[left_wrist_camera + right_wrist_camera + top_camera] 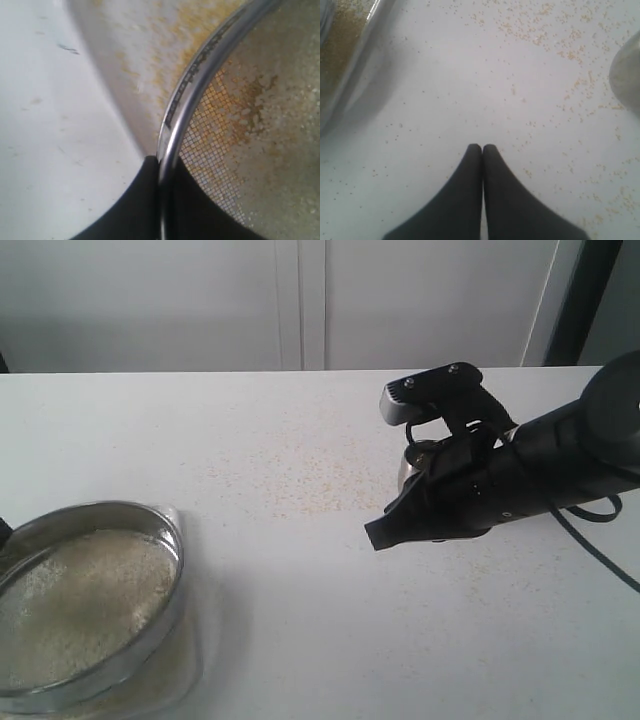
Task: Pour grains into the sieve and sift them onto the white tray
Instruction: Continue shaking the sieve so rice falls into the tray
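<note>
The sieve (pixel 172 540) sits at the table's front left, resting over the white tray (pixel 195 665). A pale, sandy layer of grains (pixel 85 595) covers its mesh. In the left wrist view my left gripper (pixel 162 162) is shut on the sieve's steel rim (pixel 200 75), one finger inside and one outside. The mesh (pixel 220 130) carries yellowish grains, and fine dust lies on the tray (pixel 145 50) beneath. My right gripper (pixel 376 536) hovers over the table at right, shut and empty (pixel 481 147), well away from the sieve.
A small steel cup (pixel 406 468) stands behind the right arm, also at the edge of the right wrist view (pixel 626 80). Loose grains (pixel 300 475) are scattered over the white table (pixel 300 620). The tray's corner (pixel 342 45) shows far from the right fingers.
</note>
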Action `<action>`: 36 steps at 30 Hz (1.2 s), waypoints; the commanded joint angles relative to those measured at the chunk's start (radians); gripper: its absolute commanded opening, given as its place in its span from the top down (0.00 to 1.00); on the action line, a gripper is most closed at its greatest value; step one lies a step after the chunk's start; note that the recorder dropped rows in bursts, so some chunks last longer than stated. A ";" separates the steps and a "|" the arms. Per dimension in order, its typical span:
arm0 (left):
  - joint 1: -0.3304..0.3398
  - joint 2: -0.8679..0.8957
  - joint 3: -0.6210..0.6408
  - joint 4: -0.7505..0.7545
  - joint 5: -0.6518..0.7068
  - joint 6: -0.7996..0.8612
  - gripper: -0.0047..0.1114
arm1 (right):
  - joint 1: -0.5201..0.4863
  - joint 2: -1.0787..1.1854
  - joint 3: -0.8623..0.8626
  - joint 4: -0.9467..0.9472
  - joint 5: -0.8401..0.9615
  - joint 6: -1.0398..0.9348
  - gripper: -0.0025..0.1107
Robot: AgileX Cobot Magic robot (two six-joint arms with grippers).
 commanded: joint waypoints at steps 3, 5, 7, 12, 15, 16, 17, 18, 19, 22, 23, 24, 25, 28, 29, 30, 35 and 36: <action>0.065 -0.040 -0.029 0.016 -0.075 -0.201 0.96 | 0.000 -0.002 0.003 0.003 0.026 -0.004 0.98; 0.011 -0.040 -0.011 -0.017 -0.058 -0.109 0.96 | 0.000 -0.002 0.003 0.003 0.020 -0.002 0.98; -0.063 -0.042 0.008 0.050 -0.055 -0.066 0.96 | 0.000 -0.002 0.003 0.003 -0.010 0.005 0.98; -0.017 -0.042 -0.022 0.108 -0.098 -0.269 0.96 | 0.000 -0.002 0.003 0.003 0.010 0.005 0.98; -0.067 -0.042 -0.012 -0.012 -0.046 -0.031 0.96 | 0.000 -0.002 0.003 0.003 -0.003 0.005 0.98; -0.071 -0.042 -0.012 0.019 -0.053 -0.029 0.96 | 0.000 -0.002 0.003 0.003 -0.006 0.005 0.98; -0.057 -0.044 -0.024 0.082 -0.077 -0.092 0.96 | 0.000 -0.002 0.003 0.003 -0.005 0.005 0.98; -0.031 -0.044 -0.035 0.121 -0.094 -0.197 0.96 | 0.000 -0.002 0.003 0.003 0.006 0.005 0.98; 0.002 -0.044 -0.045 0.106 -0.100 -0.255 0.96 | 0.000 -0.002 0.003 0.003 0.021 0.005 0.98; -0.051 -0.048 0.001 -0.138 -0.061 0.051 0.96 | 0.000 -0.002 0.003 0.003 -0.008 0.005 0.98; -0.067 -0.052 0.011 -0.131 -0.069 0.072 0.96 | 0.000 -0.002 0.003 0.003 -0.017 0.005 0.98; -0.038 -0.054 -0.001 -0.043 -0.132 -0.045 0.96 | 0.000 -0.002 0.003 0.003 -0.010 0.005 0.98; -0.007 -0.054 -0.014 -0.027 -0.144 -0.124 0.96 | 0.000 -0.002 0.003 0.003 0.006 0.005 0.98; -0.011 -0.054 -0.002 -0.211 -0.093 0.114 0.96 | 0.000 -0.002 0.003 0.014 -0.005 0.005 0.98; -0.002 -0.054 -0.011 -0.080 -0.105 0.034 0.96 | 0.000 0.001 0.003 0.011 -0.005 0.005 0.98; 0.030 -0.054 -0.020 -0.008 -0.114 -0.082 0.96 | 0.000 0.001 0.003 0.010 0.002 0.005 0.98; 0.024 -0.085 0.021 -0.060 -0.096 -0.003 0.96 | 0.000 0.001 0.003 0.015 -0.003 0.005 0.98; 0.069 -0.088 0.009 -0.036 -0.102 -0.138 0.96 | 0.000 0.001 0.003 0.015 0.010 0.005 0.98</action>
